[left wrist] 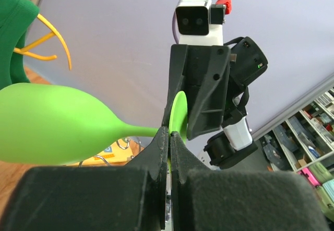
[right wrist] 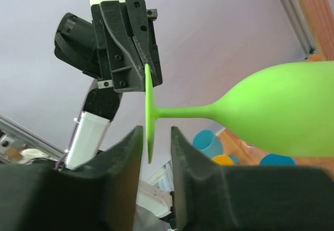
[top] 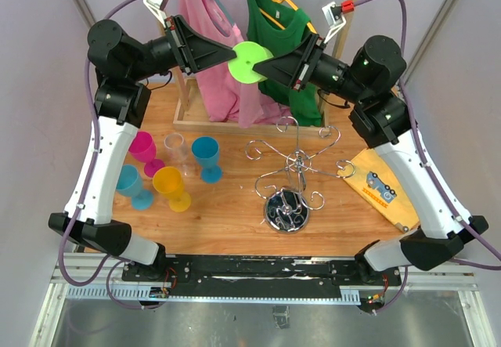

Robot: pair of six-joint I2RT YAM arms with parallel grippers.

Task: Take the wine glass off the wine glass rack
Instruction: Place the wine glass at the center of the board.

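A lime green wine glass (top: 249,61) hangs on its side high above the table, its bowl (left wrist: 52,124) pointing away from both arms. My left gripper (left wrist: 170,133) is shut on the rim of its round foot (left wrist: 179,111). From the opposite side, my right gripper (right wrist: 155,132) straddles the same foot (right wrist: 148,111), its jaws open with a gap on each side of the disc. The chrome wine glass rack (top: 296,163) stands on the table below, on its round mirror base (top: 287,210), with no glass on its arms.
Pink (top: 143,150), clear (top: 175,151), blue (top: 207,157), yellow (top: 171,186) and light blue (top: 133,186) glasses stand at the table's left. A wooden clothes rail (top: 188,112) with a pink (top: 210,18) and a green garment (top: 282,26) is behind. A yellow cloth (top: 380,189) lies at right.
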